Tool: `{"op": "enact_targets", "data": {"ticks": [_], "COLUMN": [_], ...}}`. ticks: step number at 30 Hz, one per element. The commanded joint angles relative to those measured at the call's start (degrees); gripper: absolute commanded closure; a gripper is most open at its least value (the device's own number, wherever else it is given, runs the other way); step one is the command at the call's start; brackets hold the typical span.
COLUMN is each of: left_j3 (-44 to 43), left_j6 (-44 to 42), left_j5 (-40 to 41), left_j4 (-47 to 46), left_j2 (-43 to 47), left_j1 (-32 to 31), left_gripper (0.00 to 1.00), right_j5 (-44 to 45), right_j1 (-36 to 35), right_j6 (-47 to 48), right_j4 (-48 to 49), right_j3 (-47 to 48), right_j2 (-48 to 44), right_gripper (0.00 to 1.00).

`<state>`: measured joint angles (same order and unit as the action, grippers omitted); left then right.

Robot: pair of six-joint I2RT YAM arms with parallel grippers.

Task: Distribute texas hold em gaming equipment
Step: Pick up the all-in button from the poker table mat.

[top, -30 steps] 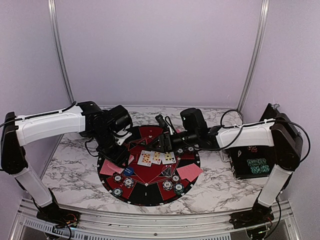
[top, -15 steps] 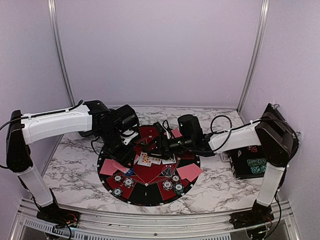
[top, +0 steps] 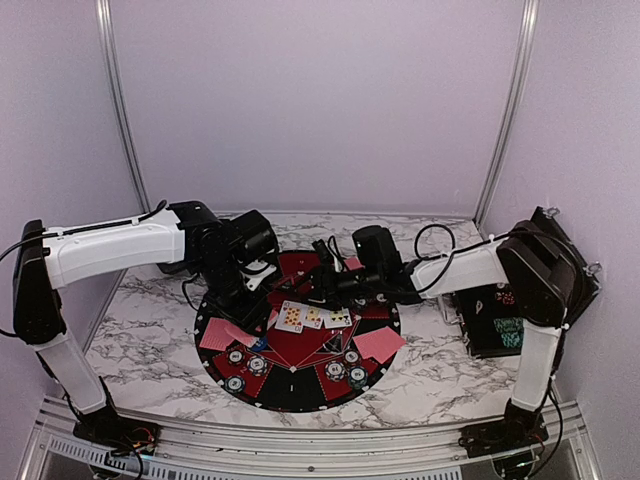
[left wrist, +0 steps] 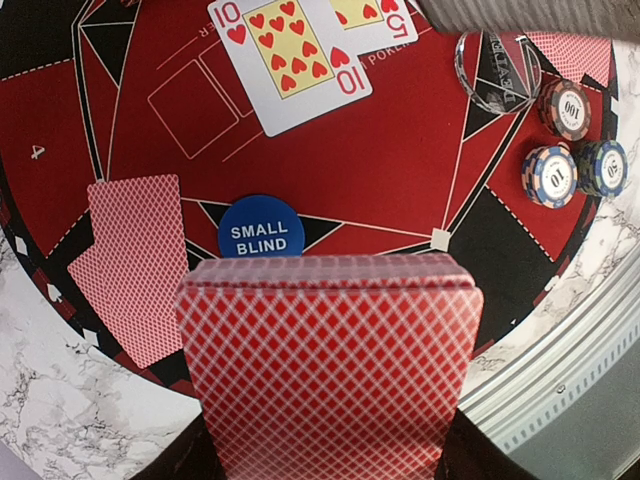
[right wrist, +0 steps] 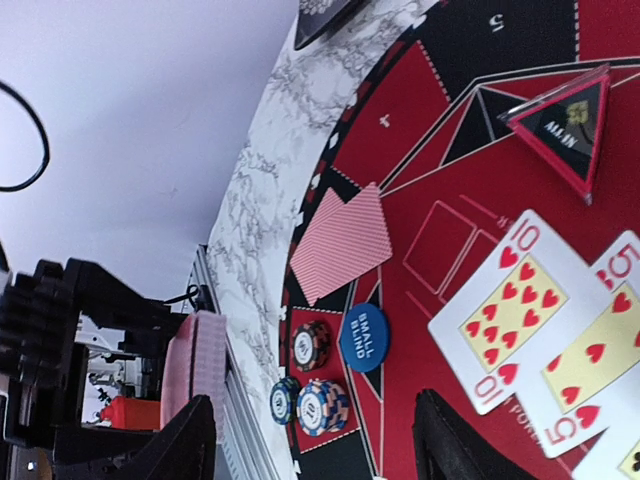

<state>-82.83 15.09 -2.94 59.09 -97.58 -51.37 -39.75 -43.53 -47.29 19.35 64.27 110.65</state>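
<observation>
Left hand (top: pixel 246 299) around diamond-latticed red deck (left wrist: pixel 330 370)

High rear camera and close wrist cameras share the mat (top: pixel 298 388).

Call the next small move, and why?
Probably bring the open right end effector toward the deck held by the left end effector and take its top card: only three face-up cards lie on the mat, and the right holds nothing.

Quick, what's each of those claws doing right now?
Left gripper: closed on the deck.
Right gripper: open, holding nothing.
</observation>
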Motion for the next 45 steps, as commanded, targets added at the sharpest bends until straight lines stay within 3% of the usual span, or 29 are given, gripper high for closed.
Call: {"op": "enact_targets", "data": {"ticks": [1,12,19,31,45], "left_j3": [0.9,6.0,9.3,10.6,10.7], "left_j6": [-0.3,-1.3,-1.9,-2.4,-2.5], "left_j5": [0.8,0.5,0.0,-0.5,-0.5], "left_j4": [1.6,0.6,0.3,0.2,0.2], "left_j2": [2.1,6.1,9.3,10.8,11.0], "left_j1": [-0.2,2.7,5.4,7.0,7.1], "left_gripper": [0.48,0.48,0.48,0.47,0.47], "right_j5": [8.0,23.1,29.6,30.6,29.6], "right_j1": [0.9,0.8,-0.2,-2.6,-0.5], "right_j6": [7.9,20.8,29.1,52.1,60.4], "right_j4": [-9.5,-29.3,-34.5,-39.8,-43.7], "right_j3": [7.8,27.3,37.2,49.8,56.0], "right_j2": [2.5,13.7,19.8,27.5,33.1], "right_gripper": [0.35,0.35,0.32,0.19,0.11]}}
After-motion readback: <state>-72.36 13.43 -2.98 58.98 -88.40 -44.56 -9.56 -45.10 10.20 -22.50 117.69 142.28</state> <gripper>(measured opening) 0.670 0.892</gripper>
